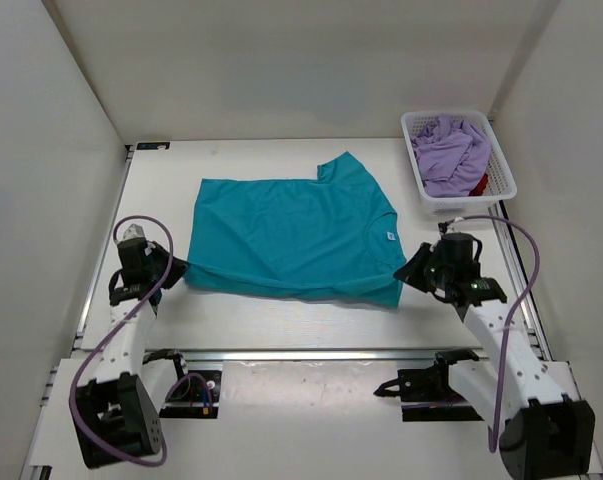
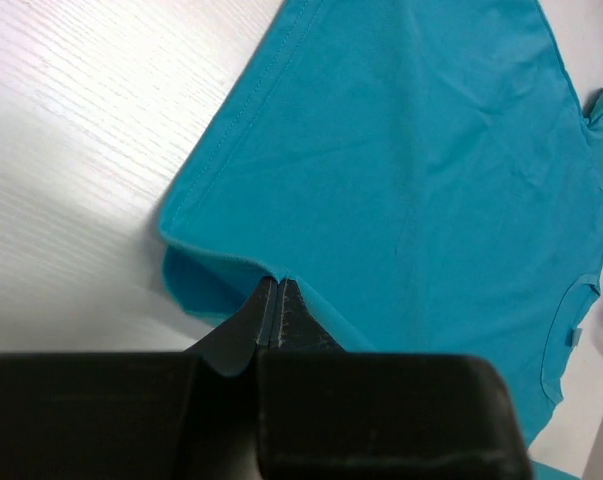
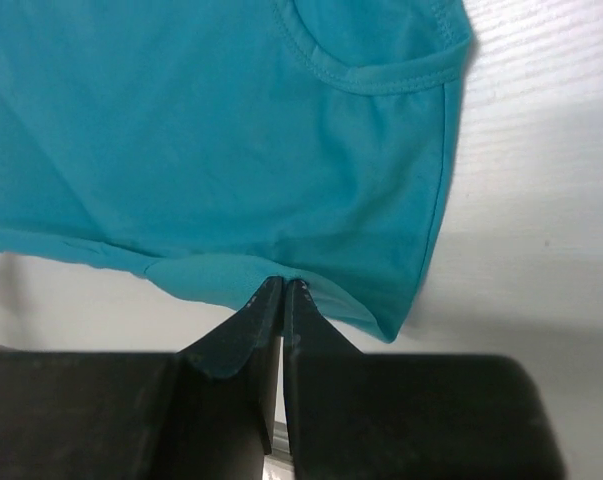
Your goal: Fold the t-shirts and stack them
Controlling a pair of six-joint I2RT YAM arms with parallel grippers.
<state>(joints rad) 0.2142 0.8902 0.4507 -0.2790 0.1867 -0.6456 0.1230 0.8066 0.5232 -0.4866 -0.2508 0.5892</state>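
Observation:
A teal t-shirt [image 1: 291, 235] lies spread on the table's middle, one sleeve pointing to the back. My left gripper [image 1: 178, 268] is shut on its near left hem corner [image 2: 231, 275], which is lifted and curled. My right gripper [image 1: 403, 272] is shut on the near right edge by the collar [image 3: 281, 265], also raised off the table. A lavender t-shirt [image 1: 449, 150] is bunched in the white basket [image 1: 461, 195] at the back right, with a bit of red t-shirt [image 1: 480, 184] showing beside it.
White walls close in the table on the left, back and right. The basket stands just behind my right arm. A metal rail [image 1: 311, 354] runs along the near edge between the two arm bases.

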